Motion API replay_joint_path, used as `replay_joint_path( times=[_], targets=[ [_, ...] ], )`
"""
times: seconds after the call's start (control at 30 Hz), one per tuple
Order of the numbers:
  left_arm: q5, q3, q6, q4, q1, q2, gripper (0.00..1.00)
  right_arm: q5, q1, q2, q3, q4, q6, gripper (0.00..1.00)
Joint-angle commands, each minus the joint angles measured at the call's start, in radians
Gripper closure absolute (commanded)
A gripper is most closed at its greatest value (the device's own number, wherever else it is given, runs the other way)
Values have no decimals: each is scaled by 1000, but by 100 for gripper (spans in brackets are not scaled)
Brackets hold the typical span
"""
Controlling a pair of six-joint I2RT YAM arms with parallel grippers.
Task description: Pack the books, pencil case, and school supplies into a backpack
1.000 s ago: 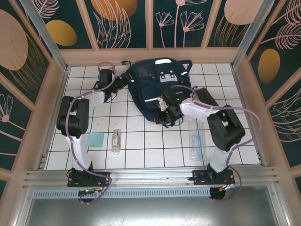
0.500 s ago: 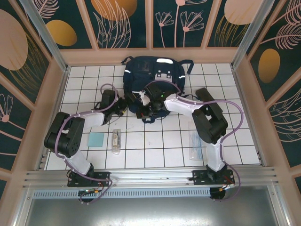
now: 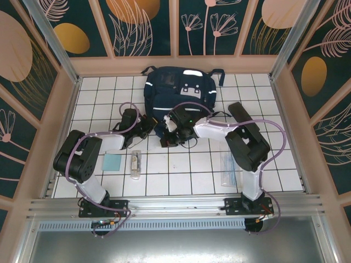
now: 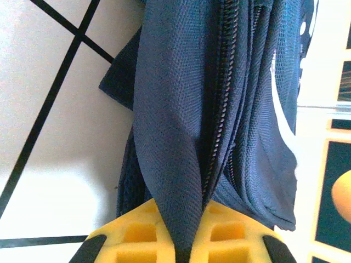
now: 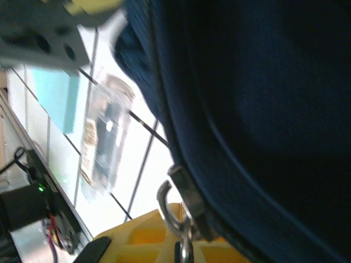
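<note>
Navy backpack lying lengthwise toward back wall, left gripper clamping its fabric, right gripper pinching its zipper pull

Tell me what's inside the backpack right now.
Nothing inside the backpack can be seen: its navy fabric covers the interior. The left gripper pinches a fold beside the zipper; the right gripper holds the zipper pull. The teal card, tube packet and clear sleeve lie outside.

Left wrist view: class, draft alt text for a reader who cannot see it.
The left pincer pinches a fold of the navy backpack between yellow fingers, beside a zipper. White tiled table lies on the left.
</note>
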Motion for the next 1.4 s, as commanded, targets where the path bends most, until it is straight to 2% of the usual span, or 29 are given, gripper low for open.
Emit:
replay_joint_path(
  times=[0.0,0.27,0.43,0.67,0.8,1.07,1.37],
  targets=[
    [-59,60,99,8,38,-17,100,-14,-5,-86,-79,-260,-138,100],
    [37,103,248,-129,116,-61,100,144,-161,-152,-174,-385,-315,100],
    [98,127,344,-216,134,-74,100,364,-213,-131,-133,-416,-388,100],
    [144,135,437,-302,167,-104,100,601,-299,-49,-14,-403,-502,100],
    [135,165,505,-375,172,-115,100,621,-352,-7,36,-361,-638,100],
    [175,179,545,-398,178,-107,100,610,-452,41,106,-214,-943,100],
    [185,185,572,-421,180,-115,100,610,-556,196,306,-184,-1110,100]
  ],
)
